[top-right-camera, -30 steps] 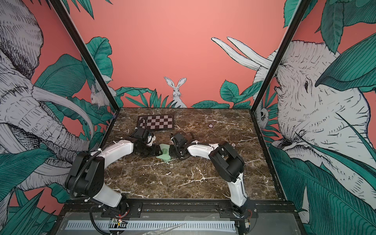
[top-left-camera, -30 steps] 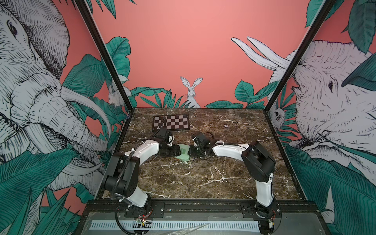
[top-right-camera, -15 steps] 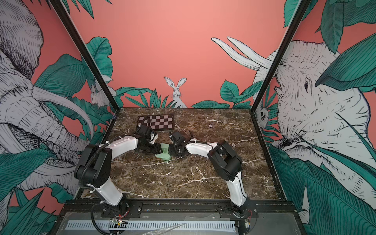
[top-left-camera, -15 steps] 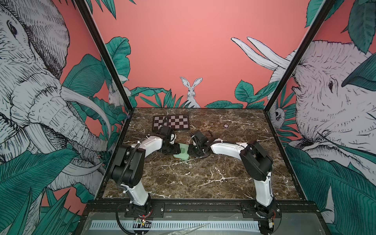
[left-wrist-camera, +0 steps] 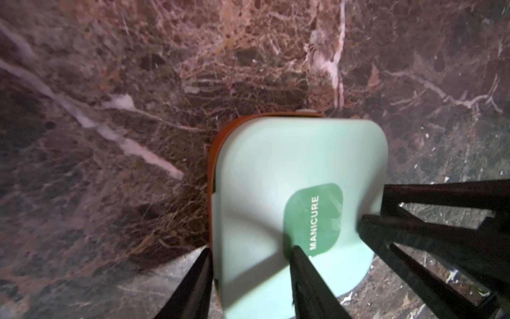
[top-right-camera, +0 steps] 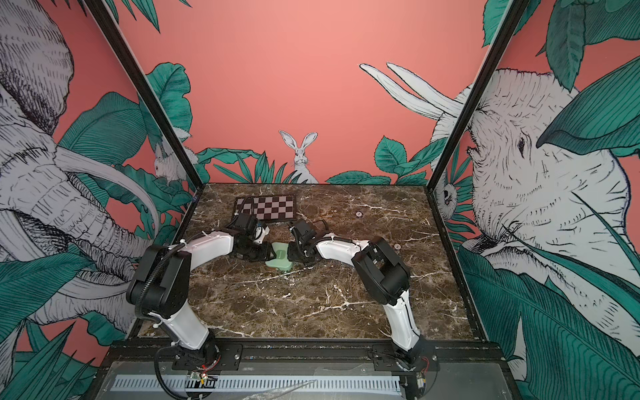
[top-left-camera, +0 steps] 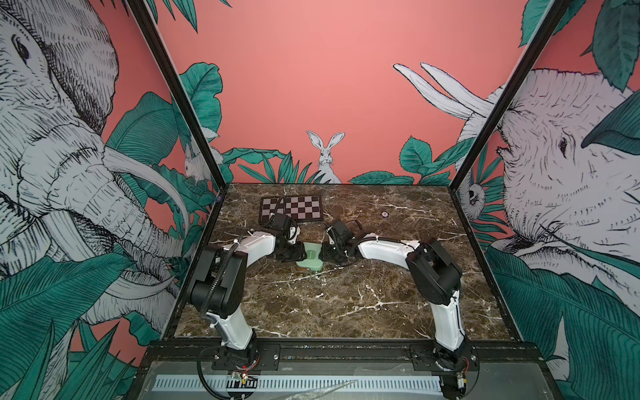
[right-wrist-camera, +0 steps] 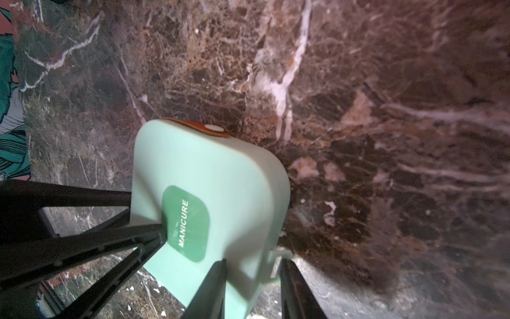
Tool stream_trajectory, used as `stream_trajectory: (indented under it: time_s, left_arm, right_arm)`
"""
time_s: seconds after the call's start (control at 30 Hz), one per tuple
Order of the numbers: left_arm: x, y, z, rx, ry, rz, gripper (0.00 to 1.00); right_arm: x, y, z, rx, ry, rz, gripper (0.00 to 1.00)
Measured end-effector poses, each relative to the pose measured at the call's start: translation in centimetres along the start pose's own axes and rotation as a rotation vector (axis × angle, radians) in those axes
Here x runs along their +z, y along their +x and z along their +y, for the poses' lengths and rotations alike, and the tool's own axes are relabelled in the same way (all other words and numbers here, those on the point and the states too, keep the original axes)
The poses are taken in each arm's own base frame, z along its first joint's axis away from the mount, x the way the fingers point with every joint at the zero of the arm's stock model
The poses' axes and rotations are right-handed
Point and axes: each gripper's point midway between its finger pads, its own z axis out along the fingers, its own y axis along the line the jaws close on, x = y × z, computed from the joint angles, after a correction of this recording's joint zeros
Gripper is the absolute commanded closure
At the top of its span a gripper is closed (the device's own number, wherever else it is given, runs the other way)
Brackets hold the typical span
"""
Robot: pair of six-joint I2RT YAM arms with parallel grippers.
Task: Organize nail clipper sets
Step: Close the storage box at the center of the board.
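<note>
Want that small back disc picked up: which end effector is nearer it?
Right. The right end effector is on the case, disc side; the left end effector is on its opposite side.

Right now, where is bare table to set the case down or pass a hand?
Free: the table in front of the mint case; the back right around the small disc. Crowded: centre, left gripper and right gripper at the case, checkerboard behind.

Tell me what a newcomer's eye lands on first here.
The mint-green MANICURE case at mid-table, flanked by the left gripper and right gripper. Farther back lies a brown checkerboard. All around, a coral jungle mural with elephants and a rabbit.
</note>
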Motion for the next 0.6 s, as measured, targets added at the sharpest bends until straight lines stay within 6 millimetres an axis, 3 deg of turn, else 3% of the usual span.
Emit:
stream_trajectory:
  time_s: [0.6]
  left_arm:
    - [0.0,-1.0,0.5,-0.014,-0.008,-0.040,0.60]
  right_arm:
    - [1.3,-1.7,0.9,0.064,-0.117,-0.041,0.74]
